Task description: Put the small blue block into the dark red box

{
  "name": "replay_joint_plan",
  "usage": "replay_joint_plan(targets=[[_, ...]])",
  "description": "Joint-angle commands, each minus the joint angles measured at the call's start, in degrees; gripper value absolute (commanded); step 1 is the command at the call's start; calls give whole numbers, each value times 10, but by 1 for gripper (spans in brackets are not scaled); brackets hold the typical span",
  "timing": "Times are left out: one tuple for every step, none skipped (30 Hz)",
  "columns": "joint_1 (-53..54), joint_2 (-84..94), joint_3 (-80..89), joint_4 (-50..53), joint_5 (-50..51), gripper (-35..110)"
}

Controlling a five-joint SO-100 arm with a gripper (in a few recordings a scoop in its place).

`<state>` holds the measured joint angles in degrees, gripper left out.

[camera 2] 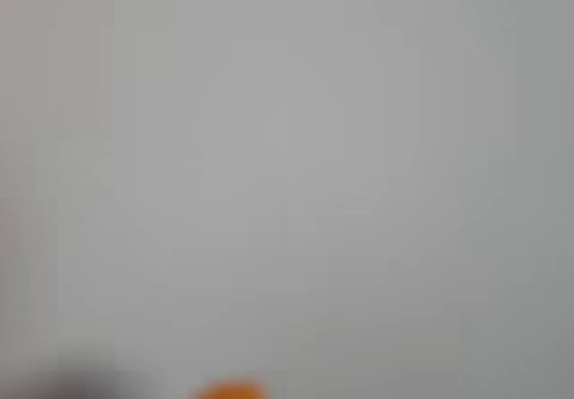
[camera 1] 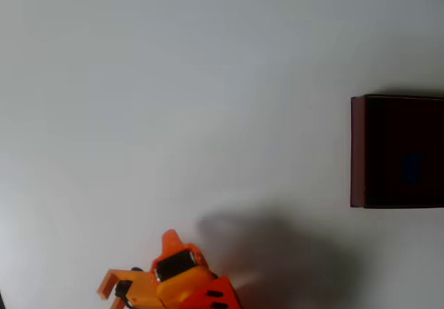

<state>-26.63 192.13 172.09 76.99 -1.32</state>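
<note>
White table point(camera 1: 173, 80) (dark red box point(camera 1: 357, 153) aboard)

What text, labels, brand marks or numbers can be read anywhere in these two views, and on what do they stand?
None can be read. The dark red box, the orange gripper and the white table show no lettering in the overhead view. The wrist view is too blurred to tell any marking.

One dark red box point(camera 1: 357, 153) at the right edge of the overhead view. One small blue block point(camera 1: 412, 167), a faint blue patch inside it. One orange gripper point(camera 1: 135, 264) at the bottom. One white table point(camera 1: 173, 94).
</note>
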Motion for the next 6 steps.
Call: replay_joint_plan(targets=[[-13, 2, 0, 3, -1, 0], [-12, 2, 0, 3, 0, 0], [-11, 2, 0, 3, 1, 0], [-11, 2, 0, 3, 1, 0], [-11, 2, 0, 3, 1, 0], [-11, 2, 0, 3, 1, 0]])
